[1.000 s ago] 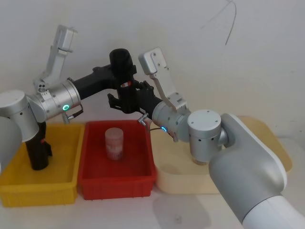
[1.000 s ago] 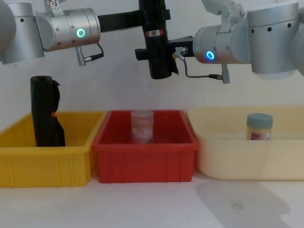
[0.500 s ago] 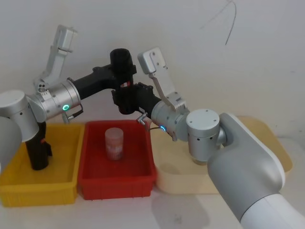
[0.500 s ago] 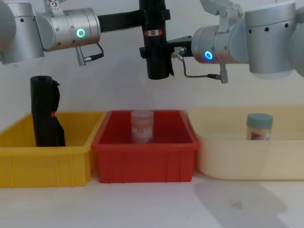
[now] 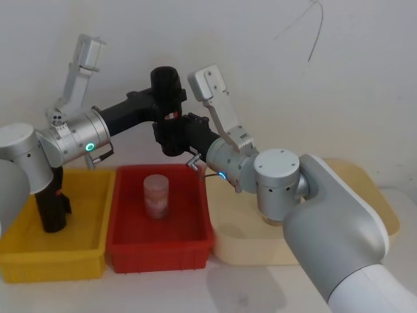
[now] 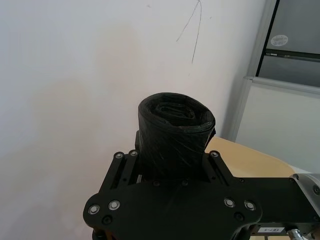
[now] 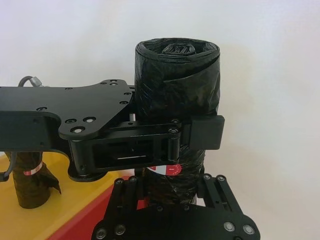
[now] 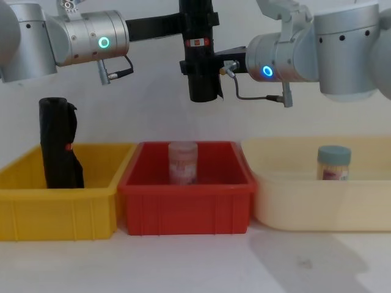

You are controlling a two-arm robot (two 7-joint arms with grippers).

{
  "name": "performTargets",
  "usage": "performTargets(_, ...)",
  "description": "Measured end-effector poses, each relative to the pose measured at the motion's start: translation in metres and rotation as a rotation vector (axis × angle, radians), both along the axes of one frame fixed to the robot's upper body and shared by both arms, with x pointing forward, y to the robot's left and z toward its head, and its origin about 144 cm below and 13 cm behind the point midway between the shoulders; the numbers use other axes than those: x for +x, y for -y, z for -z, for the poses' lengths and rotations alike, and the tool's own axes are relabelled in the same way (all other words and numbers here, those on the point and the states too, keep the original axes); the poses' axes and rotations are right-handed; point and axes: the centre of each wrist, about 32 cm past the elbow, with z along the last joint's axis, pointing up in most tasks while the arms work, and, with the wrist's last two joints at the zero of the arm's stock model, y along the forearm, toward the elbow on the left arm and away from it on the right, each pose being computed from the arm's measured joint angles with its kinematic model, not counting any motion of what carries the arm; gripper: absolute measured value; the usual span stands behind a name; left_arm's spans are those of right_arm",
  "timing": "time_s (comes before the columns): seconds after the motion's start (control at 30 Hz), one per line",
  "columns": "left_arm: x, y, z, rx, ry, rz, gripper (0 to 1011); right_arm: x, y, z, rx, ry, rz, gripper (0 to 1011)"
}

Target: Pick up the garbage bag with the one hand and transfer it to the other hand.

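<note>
The garbage bag is a tall black roll of crinkled plastic with a red-and-white label band, held upright in the air above the red bin. The left gripper clamps its upper part, just above the label. The right gripper is closed on the roll just below the label. A second black roll stands in the yellow bin, and a capped jar sits in the cream tub.
</note>
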Motion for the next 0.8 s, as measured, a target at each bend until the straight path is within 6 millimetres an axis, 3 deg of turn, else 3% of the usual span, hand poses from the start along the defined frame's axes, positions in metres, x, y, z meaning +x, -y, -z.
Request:
performTargets(0.47, 0.0000, 0.0001, 0.0000, 0.000, 0.000, 0.001, 427, 0.0001, -0.0004, 0.0002, 0.000, -0.001, -0.001, 537)
performTargets(0.8, 0.0000, 0.0000, 0.0000, 0.000, 0.000, 0.001, 752, 0.0002, -0.0003, 0.0000, 0.000, 0.000, -0.001, 535)
